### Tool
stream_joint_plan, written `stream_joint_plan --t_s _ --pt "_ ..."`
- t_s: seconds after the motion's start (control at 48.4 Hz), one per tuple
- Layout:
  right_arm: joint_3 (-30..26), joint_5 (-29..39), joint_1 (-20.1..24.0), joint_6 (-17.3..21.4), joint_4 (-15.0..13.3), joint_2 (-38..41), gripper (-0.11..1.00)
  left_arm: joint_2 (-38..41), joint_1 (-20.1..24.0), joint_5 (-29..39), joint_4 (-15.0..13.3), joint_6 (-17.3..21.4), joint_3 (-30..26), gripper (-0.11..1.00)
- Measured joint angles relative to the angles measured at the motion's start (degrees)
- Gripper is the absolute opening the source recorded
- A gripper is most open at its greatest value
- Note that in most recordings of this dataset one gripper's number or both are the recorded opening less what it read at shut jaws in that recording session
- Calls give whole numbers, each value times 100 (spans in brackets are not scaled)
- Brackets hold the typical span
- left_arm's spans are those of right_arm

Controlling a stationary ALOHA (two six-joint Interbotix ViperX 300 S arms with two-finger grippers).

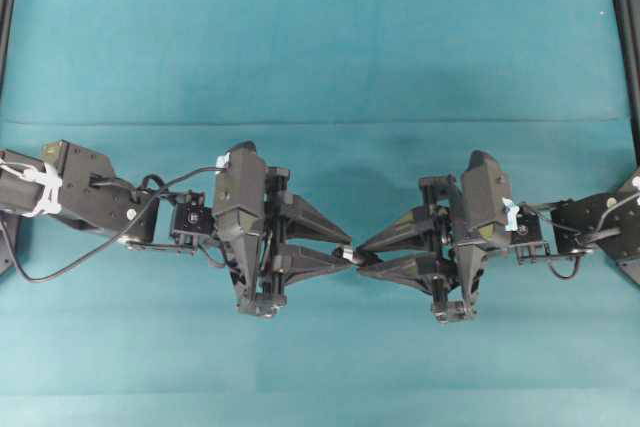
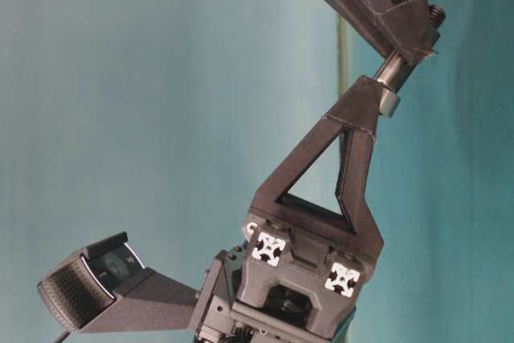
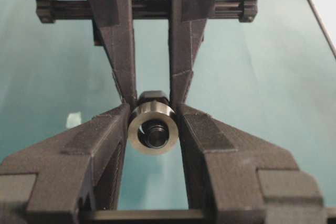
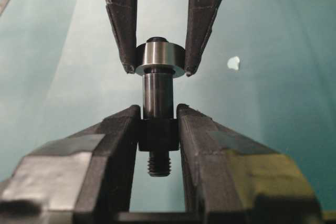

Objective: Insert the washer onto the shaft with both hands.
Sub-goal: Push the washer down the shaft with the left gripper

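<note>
Above the table's [image 1: 320, 37] middle, your left gripper [image 1: 345, 247] pinches the one washer [image 3: 153, 128], jaws partly closed; your right gripper [image 1: 362, 252] clamps the one shaft [image 4: 157, 96], jaws nearly closed. The shaft tip has entered the bore. Next, push coaxially until seated.

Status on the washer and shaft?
Left gripper shut on washer. Right gripper shut on shaft. Shaft tip already through the washer's hole, parts held mid-air above the cloth. Nothing in the way.
</note>
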Motion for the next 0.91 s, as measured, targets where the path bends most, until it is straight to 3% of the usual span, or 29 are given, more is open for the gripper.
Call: stream_joint_plan --t_s 0.331,0.91 --pt "9 0 9 0 0 18 0 88 -35 545 0 70 -176 37" --pt "-62 88 0 0 0 35 0 176 -26 598 -9 97 -343 37"
